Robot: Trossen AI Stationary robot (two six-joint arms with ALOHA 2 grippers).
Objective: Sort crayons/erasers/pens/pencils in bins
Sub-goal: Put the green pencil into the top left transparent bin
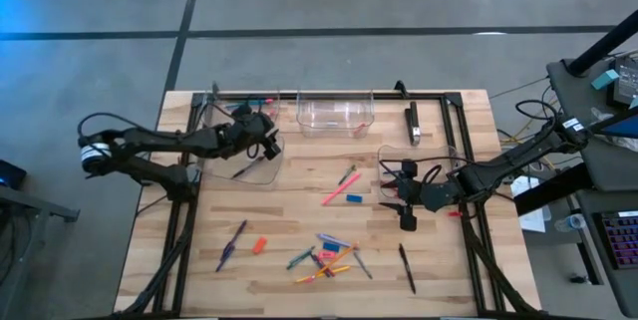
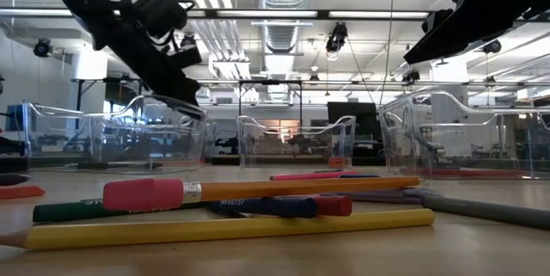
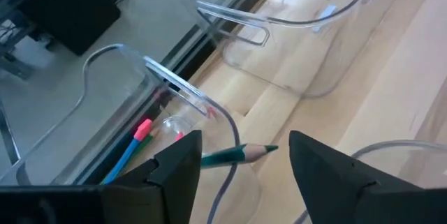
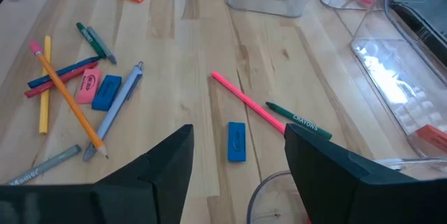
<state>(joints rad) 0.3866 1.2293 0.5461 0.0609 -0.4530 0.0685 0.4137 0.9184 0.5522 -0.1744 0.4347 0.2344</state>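
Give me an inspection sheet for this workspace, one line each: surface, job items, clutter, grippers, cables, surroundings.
Surface: wooden table, pale planks, with a black frame along its edges.
Job's things: clear bins along the far side; loose pencils, crayons, erasers and a pen scattered on the near half.
Clutter: a black stapler at the far right of the table.
Grippers: left gripper open, over a bin on the left, a green pencil lying beyond it; right gripper open and empty, above the table by the blue eraser.
Cables: black cables looped at the left arm's base, more on the right arm.
Surroundings: grey floor; equipment bench at the right.
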